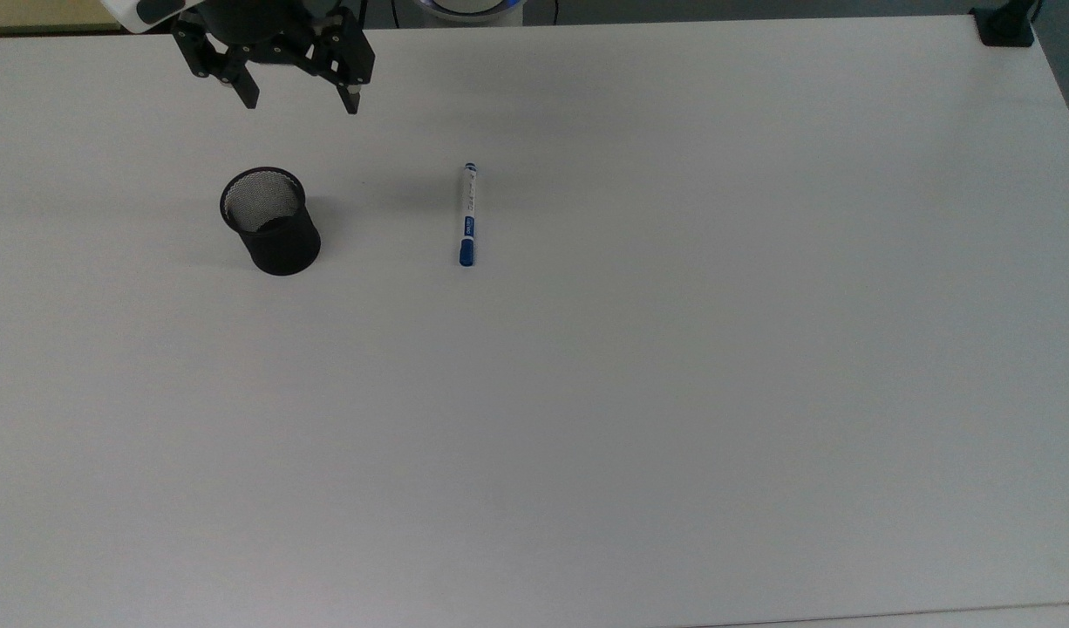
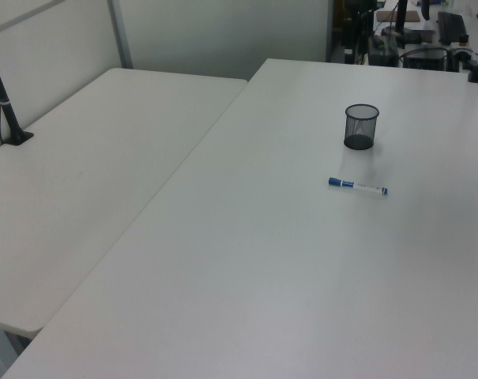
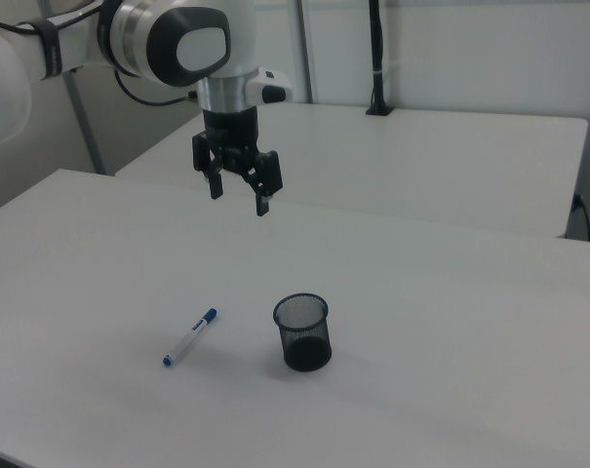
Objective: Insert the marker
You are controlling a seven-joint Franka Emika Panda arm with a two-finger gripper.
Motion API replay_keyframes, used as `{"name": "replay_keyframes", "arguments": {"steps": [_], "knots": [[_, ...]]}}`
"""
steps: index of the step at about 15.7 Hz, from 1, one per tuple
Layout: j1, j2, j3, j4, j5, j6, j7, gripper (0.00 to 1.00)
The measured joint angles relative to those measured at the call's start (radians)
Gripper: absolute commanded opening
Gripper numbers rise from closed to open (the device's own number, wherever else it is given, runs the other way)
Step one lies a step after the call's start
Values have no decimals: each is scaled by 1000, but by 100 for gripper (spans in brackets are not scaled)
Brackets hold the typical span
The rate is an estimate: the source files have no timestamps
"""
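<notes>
Well below the spread gripper [image 3: 239, 198], the marker [image 3: 190, 337] lies flat

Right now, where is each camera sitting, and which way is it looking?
Top view: high above the table, looking down; gripper open at the top view's upper left.
Left view: raised at one end of the table, looking along it at the marker and mesh cup.
Right view: low, near the opposite side, facing the arm and hanging gripper.
All three share marker and cup.
</notes>
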Motion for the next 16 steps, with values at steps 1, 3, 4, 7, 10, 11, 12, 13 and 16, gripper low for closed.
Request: {"name": "replay_keyframes", "arguments": {"steps": [1,3,4,7,10,11,12,13,16], "knots": [[3,2,2,-2,0,0,-6,100],[15,8,3,-8,0,0,-10,100],[24,11,3,-13,0,0,-10,100],[53,24,4,-39,0,-1,-10,100],[87,39,4,-83,0,-2,-10,100],[101,50,4,-96,0,-2,-10,100],[115,66,4,-106,0,-2,-10,100],[126,84,4,-109,0,-2,-10,100],[157,158,5,-111,0,-1,-10,100]]}}
